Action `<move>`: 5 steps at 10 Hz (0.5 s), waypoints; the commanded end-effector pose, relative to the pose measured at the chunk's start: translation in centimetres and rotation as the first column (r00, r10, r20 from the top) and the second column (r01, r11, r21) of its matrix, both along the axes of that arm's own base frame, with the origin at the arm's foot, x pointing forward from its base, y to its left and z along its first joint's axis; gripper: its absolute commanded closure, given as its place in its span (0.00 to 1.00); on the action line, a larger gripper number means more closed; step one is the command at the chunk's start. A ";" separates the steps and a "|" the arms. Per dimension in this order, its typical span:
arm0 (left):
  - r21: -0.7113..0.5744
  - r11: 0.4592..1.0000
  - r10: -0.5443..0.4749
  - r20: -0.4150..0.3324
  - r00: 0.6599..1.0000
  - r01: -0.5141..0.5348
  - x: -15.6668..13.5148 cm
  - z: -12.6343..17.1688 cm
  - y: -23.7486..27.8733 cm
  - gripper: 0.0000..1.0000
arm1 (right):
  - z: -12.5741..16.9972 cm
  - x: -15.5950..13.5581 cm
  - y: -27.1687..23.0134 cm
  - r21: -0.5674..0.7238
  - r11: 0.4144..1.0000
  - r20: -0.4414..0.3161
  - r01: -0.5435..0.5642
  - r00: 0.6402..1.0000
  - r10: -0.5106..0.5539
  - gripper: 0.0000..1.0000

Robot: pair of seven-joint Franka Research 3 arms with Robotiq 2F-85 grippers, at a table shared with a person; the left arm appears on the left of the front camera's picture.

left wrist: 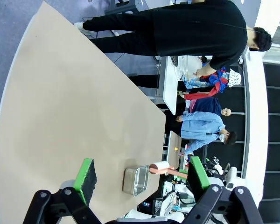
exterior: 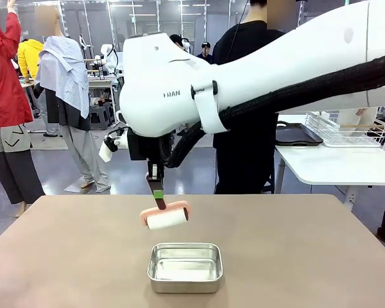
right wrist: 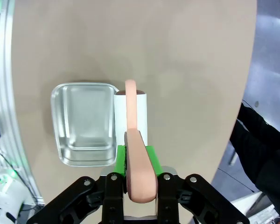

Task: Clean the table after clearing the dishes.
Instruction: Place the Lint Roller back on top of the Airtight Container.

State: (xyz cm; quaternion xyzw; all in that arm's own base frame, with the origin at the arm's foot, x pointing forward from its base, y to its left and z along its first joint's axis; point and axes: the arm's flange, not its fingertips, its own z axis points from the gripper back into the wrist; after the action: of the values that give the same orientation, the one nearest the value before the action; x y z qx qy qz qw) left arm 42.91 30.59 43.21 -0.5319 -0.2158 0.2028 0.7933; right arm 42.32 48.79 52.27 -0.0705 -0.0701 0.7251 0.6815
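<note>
- Front view: right gripper [exterior: 158, 194] clenched on the pink handle of a white-barrelled cleaning roller [exterior: 166, 218], roller hanging directly below the jaws, above the plain beige-brown matte table [exterior: 64, 250] and apparently clear of its surface. Small rectangular steel pan [exterior: 185, 266] resting on the table just below and nearward of the jaws. No plates or trays on the beige table; clearing judged complete.
- Left wrist view: left gripper [left wrist: 140, 179] released, green pads [left wrist: 85, 175] spread wide, nothing between them. Beige table stretching ahead of the jaws, bare; steel pan and roller beyond the fingertips.
- Right wrist view: pink handle pinched between the green pads [right wrist: 150, 154], barrel just ahead of the jaws, steel pan beside the barrel. Wiping of the table judged done.
</note>
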 end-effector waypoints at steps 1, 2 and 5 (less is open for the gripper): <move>-0.001 1.000 -0.011 0.003 1.000 0.011 -0.3 0.3 0.2 0.00 | -1.6 0.9 -1.2 0.033 0.999 0.005 -0.007 1.000 0.007 0.79; -0.001 1.000 -0.011 0.003 1.000 0.011 -0.3 0.3 0.2 0.00 | -1.6 0.8 -1.9 0.069 0.998 -0.026 -0.008 1.000 0.009 0.79; -0.001 1.000 -0.011 0.003 1.000 0.011 -0.3 0.3 0.2 0.00 | -2.3 -1.4 -4.2 0.136 0.991 -0.119 0.009 0.993 0.008 0.79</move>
State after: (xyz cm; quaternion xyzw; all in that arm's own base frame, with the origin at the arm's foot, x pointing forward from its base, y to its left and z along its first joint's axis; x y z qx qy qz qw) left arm 42.92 30.59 43.20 -0.5319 -0.2158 0.2028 0.7933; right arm 43.21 46.72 50.27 -0.0006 -0.0732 0.7133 0.6970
